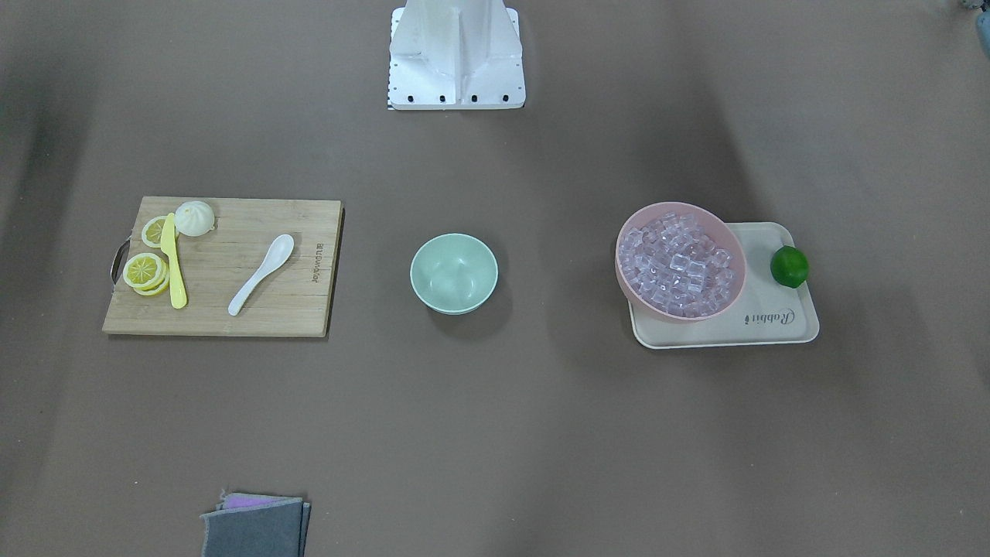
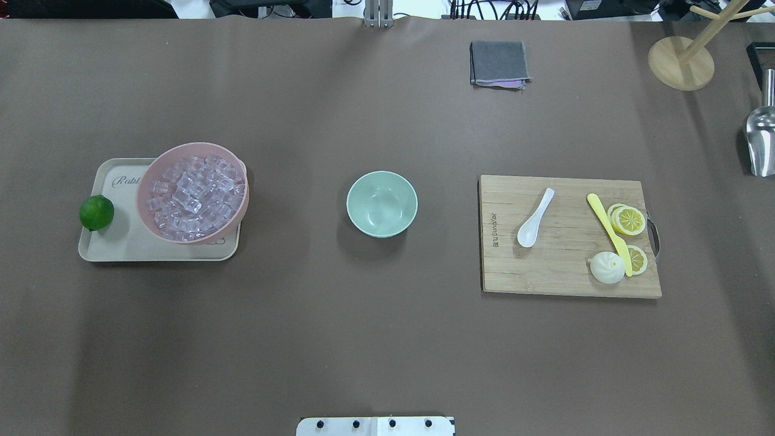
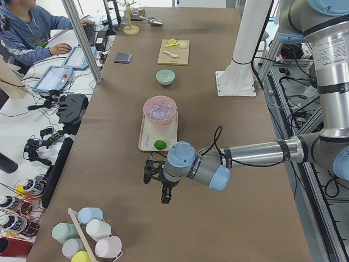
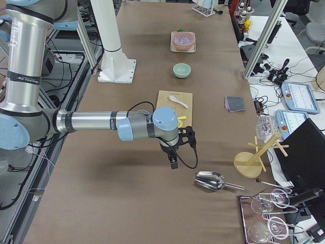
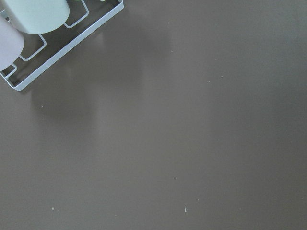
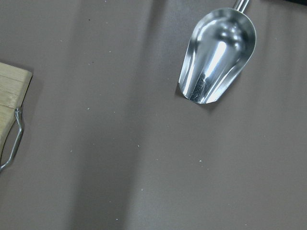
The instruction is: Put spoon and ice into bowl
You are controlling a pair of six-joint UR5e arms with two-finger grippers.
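The white spoon [image 2: 535, 218] lies on a wooden cutting board [image 2: 545, 272] on the table's right side. The empty mint-green bowl [image 2: 381, 203] stands at the middle. Ice cubes [image 2: 192, 195] fill a pink bowl [image 2: 191, 146] on a beige tray [image 2: 121, 248] at the left. My left gripper [image 3: 157, 185] hangs over the table's left end, past the tray. My right gripper [image 4: 173, 161] hangs over the right end, between the board [image 4: 167, 109] and a metal scoop [image 4: 210, 181]. Both grippers show only in side views, and both are open.
On the board lie a yellow knife [image 2: 608, 233], lemon slices [image 2: 628, 219] and a white bun [image 2: 606, 267]. A lime [image 2: 96, 212] sits on the tray. A grey cloth [image 2: 498, 63], the scoop [image 2: 760, 136] and a wooden stand [image 2: 681, 62] are at the far side. A cup rack [image 5: 57, 43] stands near the left gripper.
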